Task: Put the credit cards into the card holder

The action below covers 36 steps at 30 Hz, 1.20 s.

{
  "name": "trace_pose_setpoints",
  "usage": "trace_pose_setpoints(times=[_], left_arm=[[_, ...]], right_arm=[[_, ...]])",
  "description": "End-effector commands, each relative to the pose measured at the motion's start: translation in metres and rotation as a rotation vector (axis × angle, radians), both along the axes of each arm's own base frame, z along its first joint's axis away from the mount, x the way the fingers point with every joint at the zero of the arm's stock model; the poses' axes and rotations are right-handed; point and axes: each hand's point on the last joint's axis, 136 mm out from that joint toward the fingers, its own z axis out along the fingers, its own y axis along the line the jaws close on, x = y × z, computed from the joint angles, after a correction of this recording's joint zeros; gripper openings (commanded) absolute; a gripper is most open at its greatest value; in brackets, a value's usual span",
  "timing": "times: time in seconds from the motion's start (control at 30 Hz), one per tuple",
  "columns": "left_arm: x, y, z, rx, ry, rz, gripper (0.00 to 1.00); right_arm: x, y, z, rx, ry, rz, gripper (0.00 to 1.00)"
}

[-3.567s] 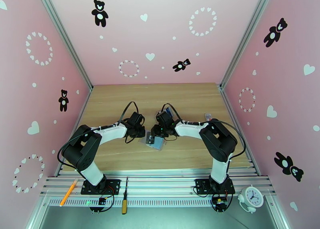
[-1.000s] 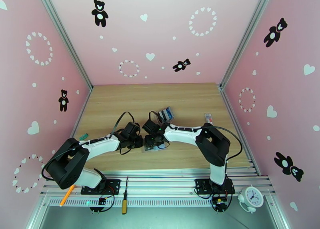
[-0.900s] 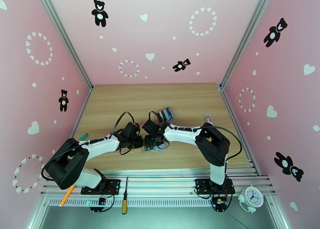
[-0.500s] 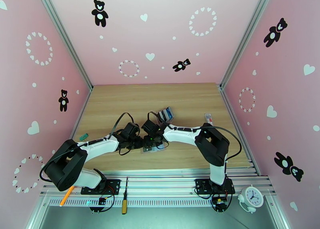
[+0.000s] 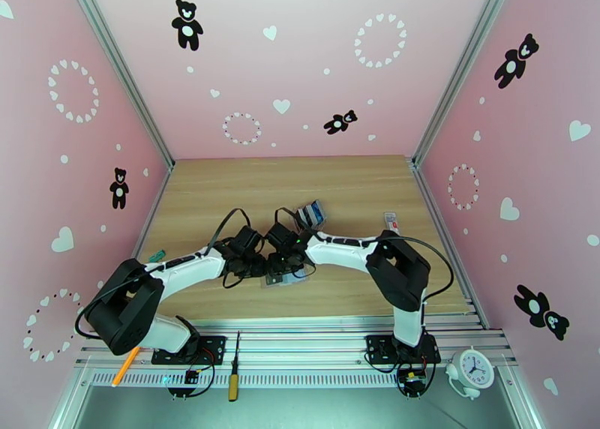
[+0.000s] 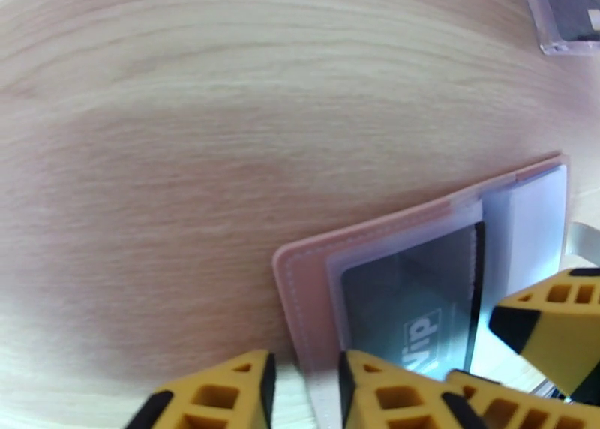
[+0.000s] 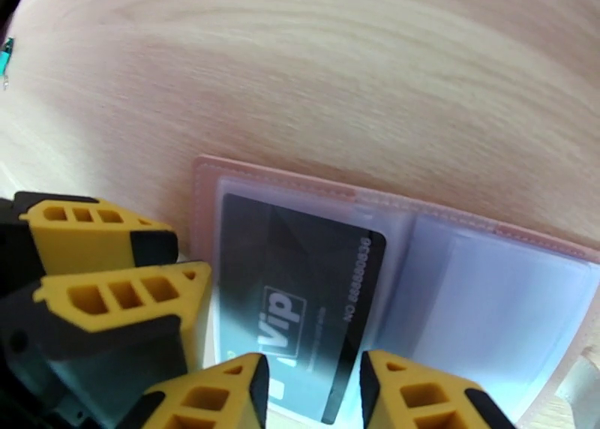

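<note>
The tan-pink card holder (image 5: 288, 278) lies open on the table between the two arms, its clear sleeves facing up. A black credit card (image 7: 300, 273) marked "Vip" sits partly inside the left sleeve of the holder (image 7: 202, 198). My right gripper (image 7: 311, 367) stands over the card's near end, jaws apart, fingers above the card's face. My left gripper (image 6: 304, 363) is slightly open astride the holder's outer edge (image 6: 300, 288), one finger over the table and one over the sleeve and card (image 6: 412, 295). Seen from above, the left gripper (image 5: 257, 264) and right gripper (image 5: 280, 260) nearly touch.
A clear rack of upright cards (image 5: 311, 214) stands just behind the right wrist; its corner (image 6: 570, 18) appears in the left wrist view. A small item (image 5: 391, 219) lies at right and a teal one (image 5: 156, 256) at left. Screwdriver (image 5: 234, 367), pencil (image 5: 129, 361) and clock (image 5: 472, 369) sit on the front rail.
My left gripper's jaws have parted from shut to slightly open, and the left arm has edged toward the right one. The right gripper has stayed over the card.
</note>
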Motion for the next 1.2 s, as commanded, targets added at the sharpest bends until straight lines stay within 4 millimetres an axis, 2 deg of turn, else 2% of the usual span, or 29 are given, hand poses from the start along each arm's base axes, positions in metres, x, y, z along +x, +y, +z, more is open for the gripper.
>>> trace_pose_setpoints(times=[0.0, 0.1, 0.23, 0.57, 0.77, 1.0, 1.17], left_arm=[[0.010, -0.001, 0.022, 0.002, -0.049, -0.010, 0.37], [0.010, -0.008, 0.030, -0.036, -0.053, -0.016, 0.39], [0.001, -0.024, 0.032, -0.112, -0.032, -0.053, 0.39], [-0.039, -0.052, 0.013, -0.187, 0.017, -0.178, 0.40], [-0.045, -0.045, 0.007, -0.177, 0.009, -0.166, 0.41], [-0.043, -0.023, -0.009, -0.055, 0.007, -0.130, 0.42], [-0.044, -0.018, -0.017, -0.018, 0.020, -0.121, 0.43]], right_arm=[[0.014, -0.011, 0.028, 0.037, -0.063, -0.014, 0.39], [0.021, -0.023, 0.030, 0.018, -0.083, -0.023, 0.39], [0.028, -0.035, 0.021, 0.003, -0.071, -0.027, 0.36], [0.036, -0.048, -0.005, -0.028, -0.039, -0.015, 0.17], [0.038, -0.053, -0.016, -0.051, -0.025, -0.021, 0.13], [0.042, -0.058, -0.025, -0.067, -0.014, -0.030, 0.11], [0.042, -0.058, -0.031, -0.071, -0.001, -0.032, 0.10]])
